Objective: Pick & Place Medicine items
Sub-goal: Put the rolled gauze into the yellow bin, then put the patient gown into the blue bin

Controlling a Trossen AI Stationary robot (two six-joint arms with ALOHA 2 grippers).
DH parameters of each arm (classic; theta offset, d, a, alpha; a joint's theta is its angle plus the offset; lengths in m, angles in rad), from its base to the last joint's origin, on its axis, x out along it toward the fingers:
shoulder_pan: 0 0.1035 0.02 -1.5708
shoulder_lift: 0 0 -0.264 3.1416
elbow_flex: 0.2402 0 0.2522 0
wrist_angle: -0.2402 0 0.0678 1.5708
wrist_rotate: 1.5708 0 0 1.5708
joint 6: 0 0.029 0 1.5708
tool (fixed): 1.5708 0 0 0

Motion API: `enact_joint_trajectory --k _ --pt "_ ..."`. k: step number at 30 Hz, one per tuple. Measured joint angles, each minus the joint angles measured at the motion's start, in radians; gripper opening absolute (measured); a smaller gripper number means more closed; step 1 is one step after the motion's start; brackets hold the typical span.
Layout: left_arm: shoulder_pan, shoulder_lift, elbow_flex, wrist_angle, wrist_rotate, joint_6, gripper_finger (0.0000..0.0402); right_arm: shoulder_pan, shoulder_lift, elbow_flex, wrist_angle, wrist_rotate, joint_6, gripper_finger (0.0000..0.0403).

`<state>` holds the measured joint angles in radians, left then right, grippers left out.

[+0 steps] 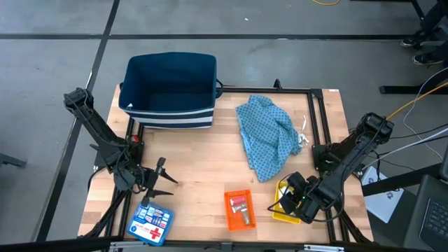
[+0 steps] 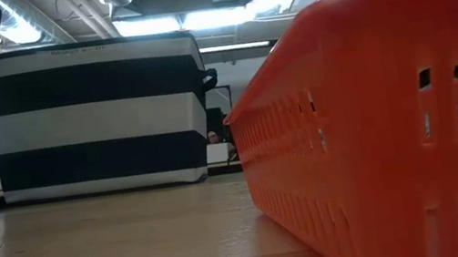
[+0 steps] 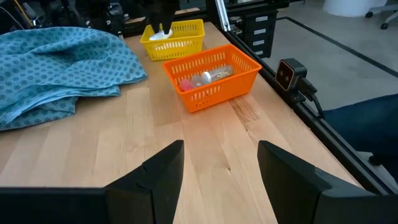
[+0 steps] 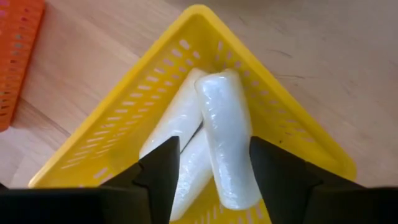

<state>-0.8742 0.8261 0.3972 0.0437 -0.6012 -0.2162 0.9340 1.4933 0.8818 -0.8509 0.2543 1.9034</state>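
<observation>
Pale wooden boards make up your surface (image 1: pixel 203 175), and the orange tray (image 1: pixel 239 209) at its near edge is the landmark to steer by. Inside that tray lie small clear bottles (image 3: pixel 217 73) and a pinkish-red one (image 3: pixel 186 83). Just right of it sits the yellow tray (image 4: pixel 124 118), where your right gripper (image 4: pixel 208 155) hangs directly over the white sticks (image 4: pixel 227 143); its fingers stand apart on either side of the top stick, not clamped on it. Left of the orange tray, the blue box with a red cross (image 1: pixel 149 225) lies at the near edge, and your left gripper (image 1: pixel 162 181) waits beyond it, fingers apart and empty. Farther back from the orange tray lies the blue patterned cloth (image 1: pixel 269 134), and farthest, the dark striped bin (image 1: pixel 170 91).
</observation>
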Motion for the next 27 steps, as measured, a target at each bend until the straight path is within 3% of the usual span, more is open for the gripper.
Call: enact_joint_trajectory --k 15,21,27 --pt "0.000 0.000 0.000 0.000 0.000 0.000 0.0200 -0.001 0.000 0.003 -0.137 -0.043 0.027 0.0199" --pt "0.000 0.000 0.000 0.000 -0.003 0.001 0.0200 -0.001 0.000 0.070 -0.133 0.043 -0.021 0.0199" --pt "0.000 0.000 0.000 0.001 -0.004 0.002 0.0200 -0.004 0.000 0.181 -0.133 0.266 -0.152 0.0199"
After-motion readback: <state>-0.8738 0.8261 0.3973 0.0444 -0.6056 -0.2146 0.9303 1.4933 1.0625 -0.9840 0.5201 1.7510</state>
